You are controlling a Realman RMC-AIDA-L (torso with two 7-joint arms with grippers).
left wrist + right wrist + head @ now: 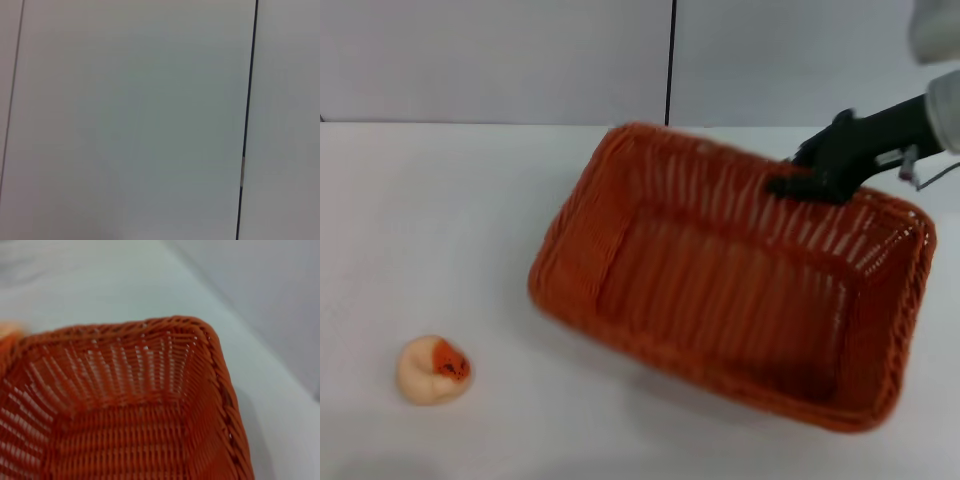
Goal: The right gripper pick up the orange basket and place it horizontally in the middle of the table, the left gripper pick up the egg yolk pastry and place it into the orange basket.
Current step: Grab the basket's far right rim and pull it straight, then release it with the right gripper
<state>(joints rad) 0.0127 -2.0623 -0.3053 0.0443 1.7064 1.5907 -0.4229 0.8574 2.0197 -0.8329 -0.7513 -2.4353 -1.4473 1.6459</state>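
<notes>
In the head view the basket (740, 275) sits skewed on the table (440, 220), its long axis running diagonally, one corner pointing toward the back wall and the opposite one toward the robot. It looks tilted, with the end away from the pastry seeming lifted, though how far it clears the table cannot be told. The right gripper (800, 180) reaches in from the basket's far right side, and its black fingers are closed over the far long rim, pinching the wicker. The pastry (433, 369) lies on the table well apart from the basket, beyond its left end and nearer the robot, orange-red patch facing up and toward the basket. The left wrist view shows only a pale wall panel (130, 120) crossed by a dark vertical seam (247, 120); the left gripper is not visible in any view. The right wrist view looks down into a corner of the basket (130, 410), with the braided rim, slatted sides and woven floor against the white table (100, 285); no fingers show there.
</notes>
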